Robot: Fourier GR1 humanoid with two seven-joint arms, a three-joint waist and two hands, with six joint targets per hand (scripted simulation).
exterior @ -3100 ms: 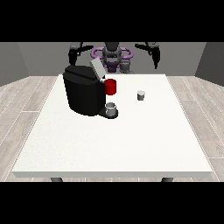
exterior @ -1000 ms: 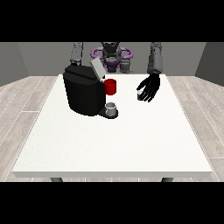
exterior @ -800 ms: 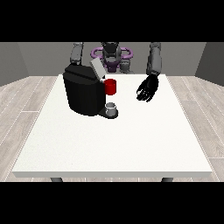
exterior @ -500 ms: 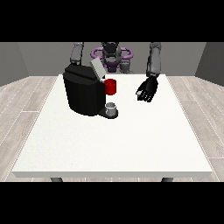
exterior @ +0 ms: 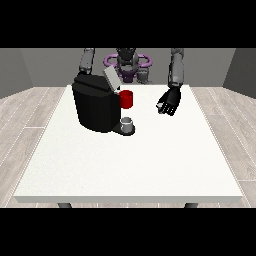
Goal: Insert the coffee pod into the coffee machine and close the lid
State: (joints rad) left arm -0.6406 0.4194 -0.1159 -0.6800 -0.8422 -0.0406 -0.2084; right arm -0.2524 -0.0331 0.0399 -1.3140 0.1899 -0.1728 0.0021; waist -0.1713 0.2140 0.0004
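Starting at the near edge of the white desk (exterior: 125, 175) and working away. Coming first, left of centre, to the black coffee machine (exterior: 97, 107), with a small grey cup (exterior: 127, 122) sitting on its tray at the near right corner and a red part (exterior: 127, 99) showing just above that cup. Noting the grey lid (exterior: 111, 78) tilting up and back at the machine's top, so leaving the pod slot open.

Moving right and slightly farther, well apart from the machine: finding the hand at the view's right (exterior: 169, 102) hanging just above the desk, fingers curling inward, apparently clenching the coffee pod (exterior: 159, 107), of which only a pale sliver is peeking out at the hand's left edge. Not seeing whether the pod is sitting square in that grasp.

Looking farthest, behind the machine: seeing only an arm (exterior: 87, 60) coming down at the view's left, its hand hiding behind the machine's body, so not telling how its fingers are lying.

Judging the step as carrying the pod leftward to the open slot. Risking, from here: clipping the raised lid on the way over and knocking it shut before the pod is in; arriving with the pod tilting, since so little of it is showing, and jamming it at the slot's rim; brushing the red part or the cup by travelling too low.
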